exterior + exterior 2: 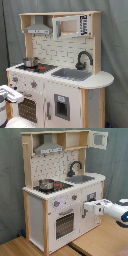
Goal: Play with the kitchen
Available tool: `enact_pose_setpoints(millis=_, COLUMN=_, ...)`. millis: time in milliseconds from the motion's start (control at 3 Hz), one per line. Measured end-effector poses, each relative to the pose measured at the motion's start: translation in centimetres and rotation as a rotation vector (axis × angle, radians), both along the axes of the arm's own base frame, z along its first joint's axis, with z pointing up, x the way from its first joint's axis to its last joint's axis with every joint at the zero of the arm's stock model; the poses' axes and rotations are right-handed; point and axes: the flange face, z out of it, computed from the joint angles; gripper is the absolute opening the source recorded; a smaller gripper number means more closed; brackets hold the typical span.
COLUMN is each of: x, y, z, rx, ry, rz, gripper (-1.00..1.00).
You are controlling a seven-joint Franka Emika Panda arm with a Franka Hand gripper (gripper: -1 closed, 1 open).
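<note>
**Arm reaches toward the front of the toy kitchen**

The gripper (86, 206) sits at the end of the white arm (112, 209), which comes in from the second exterior view's right and reaches level toward the kitchen (62, 188). Whether it is open or closed cannot be told. In the second exterior view it lies just beside the front panel, at the height of the oven door (64, 224) and below the knobs (65, 201); contact cannot be confirmed. In the first exterior view only the arm's end (11, 93) shows, at the first exterior view's left edge, close to the same lower front. That level approach suits work on the front face, most likely the oven door or a knob, rather than anything on top.

The kitchen stands upright on a wooden floor (20, 247) against a grey curtain. Its surface carries a small metal pot (46, 184) on the stovetop (54, 186) at the end above the oven. The grey sink (71, 74) with its black faucet (83, 59) takes the other end, toward the rounded edge. Above, the hood (38, 29) hangs over the stovetop, and beside it the upper shelf has a cupboard door (99, 139) swung open.

The oven door looks shut, so the play seems to be at an early step.
</note>
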Motion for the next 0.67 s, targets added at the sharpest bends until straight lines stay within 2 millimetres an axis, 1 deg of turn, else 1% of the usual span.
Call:
enact_pose_setpoints(millis=333, x=-1.2, y=2.5, z=0.9, rx=0.111, ry=-0.022, rz=0.048, gripper=1.0)
enact_pose_setpoints(millis=667, x=-2.8, y=6.1, z=1.3, rx=0.2, ry=-0.036, rz=0.105, gripper=1.0)
